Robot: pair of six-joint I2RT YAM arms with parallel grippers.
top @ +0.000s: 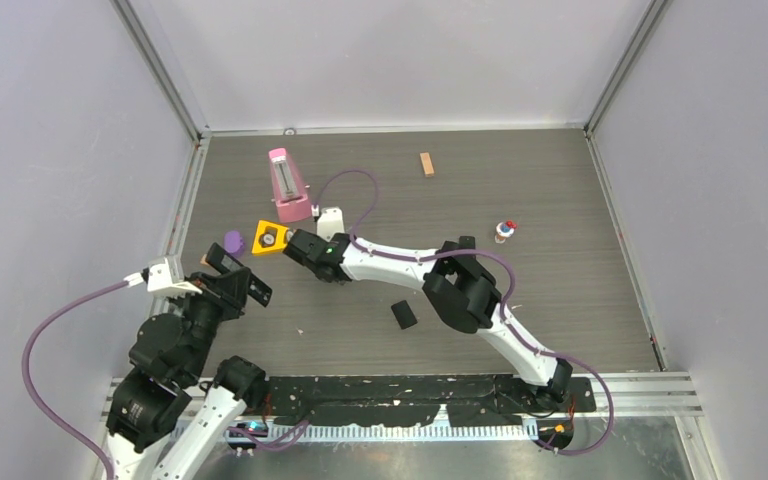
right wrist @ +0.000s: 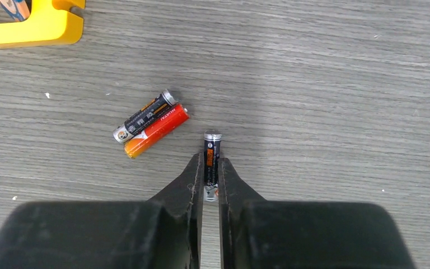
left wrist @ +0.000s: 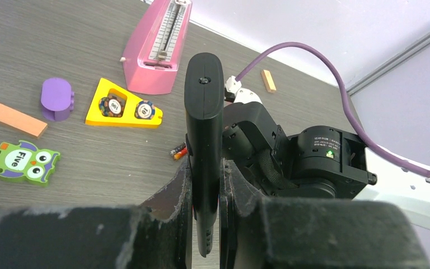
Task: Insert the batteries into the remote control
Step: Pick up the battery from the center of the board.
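Pick step: right claw [right wrist: 211, 170] pinched one battery [right wrist: 211, 148] on the table [right wrist: 341, 84]; two more batteries [right wrist: 151, 124] lay just beside. The left claw [left wrist: 206, 190] clamped the remote [left wrist: 203, 112] upright. Next: lift, align with the bay, which was visible from above, facing the top camera.

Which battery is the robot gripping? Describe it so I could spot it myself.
Find the pink metronome at the back left, then the yellow wedge before it. Beside the wedge lie two loose batteries touching side by side; the held battery sits apart, pinched in the right claw.
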